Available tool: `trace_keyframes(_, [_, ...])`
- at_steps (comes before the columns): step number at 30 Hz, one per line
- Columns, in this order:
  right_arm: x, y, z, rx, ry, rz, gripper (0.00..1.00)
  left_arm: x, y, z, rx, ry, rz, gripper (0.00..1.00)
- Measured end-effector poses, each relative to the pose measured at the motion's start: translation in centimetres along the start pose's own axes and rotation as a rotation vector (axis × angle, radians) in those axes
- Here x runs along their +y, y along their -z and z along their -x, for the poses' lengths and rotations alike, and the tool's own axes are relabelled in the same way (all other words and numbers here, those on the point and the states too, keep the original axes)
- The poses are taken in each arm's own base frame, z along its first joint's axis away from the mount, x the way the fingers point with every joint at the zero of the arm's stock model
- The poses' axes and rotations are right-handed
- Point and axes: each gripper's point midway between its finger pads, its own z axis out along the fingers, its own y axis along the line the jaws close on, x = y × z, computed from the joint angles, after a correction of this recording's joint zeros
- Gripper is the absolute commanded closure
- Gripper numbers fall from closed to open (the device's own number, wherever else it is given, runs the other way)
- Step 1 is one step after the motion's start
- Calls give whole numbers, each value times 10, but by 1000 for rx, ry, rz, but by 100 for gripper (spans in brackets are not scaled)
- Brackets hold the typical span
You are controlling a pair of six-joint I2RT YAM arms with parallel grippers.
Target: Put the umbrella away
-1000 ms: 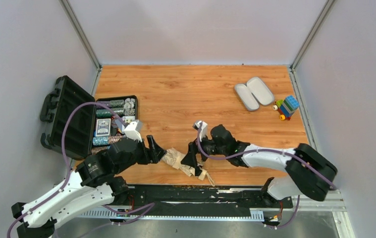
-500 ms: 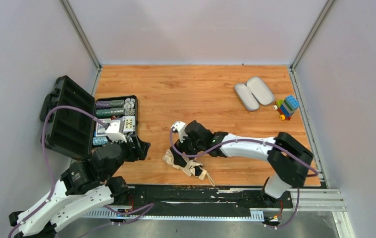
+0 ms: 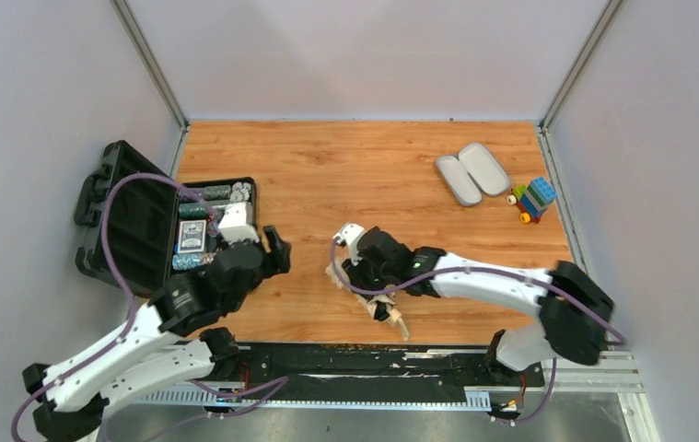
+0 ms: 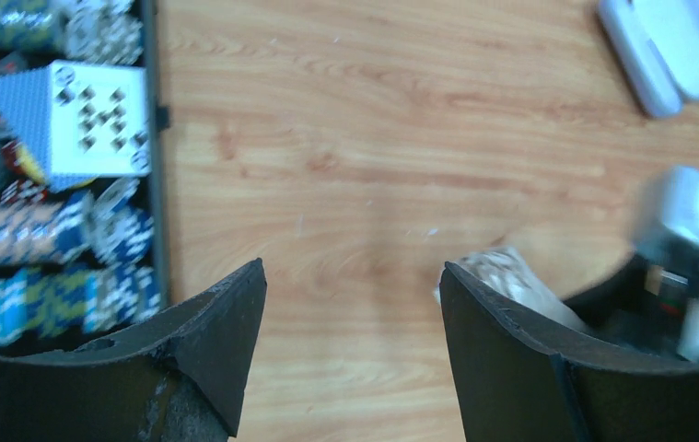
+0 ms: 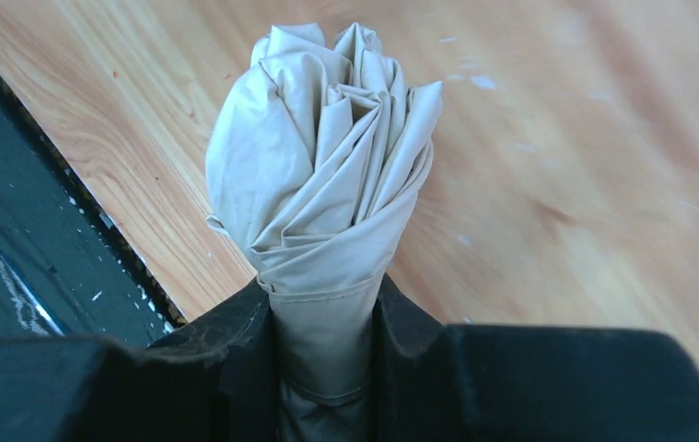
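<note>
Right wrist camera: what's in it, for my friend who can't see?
A bunched beige umbrella is pinched between the right arm's two black jaws, its folded fabric poking out over a wooden table.

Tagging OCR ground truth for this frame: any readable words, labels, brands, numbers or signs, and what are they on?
No readable text in any view.
Card deck in the chip case: printed face, too small to read.
White panel: dark pip marks only, blurred, no letters or digits.
Poker chips: edge stripes, no numbers legible.
No markings seen: umbrella, oval case, toy blocks.
</note>
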Motion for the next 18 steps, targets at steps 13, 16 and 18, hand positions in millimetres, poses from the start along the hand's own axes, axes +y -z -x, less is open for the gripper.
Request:
trace_keyframes(13, [-210, 234, 101, -633, -185, -880, 100, -143, -103, 23, -24, 37, -94, 22])
trace_keyframes(16, [-273, 231, 94, -541, -223, -1024, 100, -144, -104, 7, 25, 19, -122, 22])
trace_keyframes(18, [-321, 216, 90, -437, -249, -1079, 100, -140, -100, -7, 69, 4, -147, 22])
